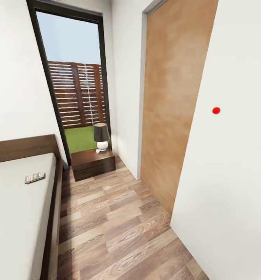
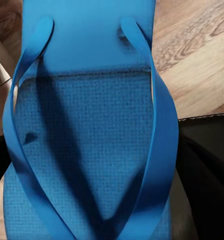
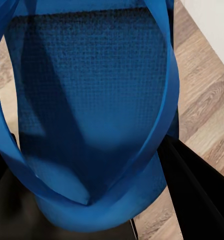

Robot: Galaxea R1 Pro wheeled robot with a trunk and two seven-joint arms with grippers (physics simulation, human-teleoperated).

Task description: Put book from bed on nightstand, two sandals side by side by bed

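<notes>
The bed (image 1: 18, 210), with its grey mattress and dark frame, lies at the left. The book (image 1: 34, 177) rests flat on the mattress near the headboard. Beyond the bed's corner, a dark nightstand (image 1: 93, 163) stands under the window. One blue sandal (image 2: 87, 150) hangs close in front of the left wrist camera, above the plank floor. My left gripper is shut on it, and a dark finger (image 2: 209, 165) shows beside it. The other blue sandal (image 3: 92, 110) hangs in my right gripper, with black fingers (image 3: 194, 192) at its sides.
A small lamp (image 1: 101, 137) with a dark shade sits on the nightstand. A wooden door (image 1: 171, 105) and a white wall (image 1: 231, 155) bound the right side. The plank floor (image 1: 115, 225) forms a narrow aisle between bed and wall.
</notes>
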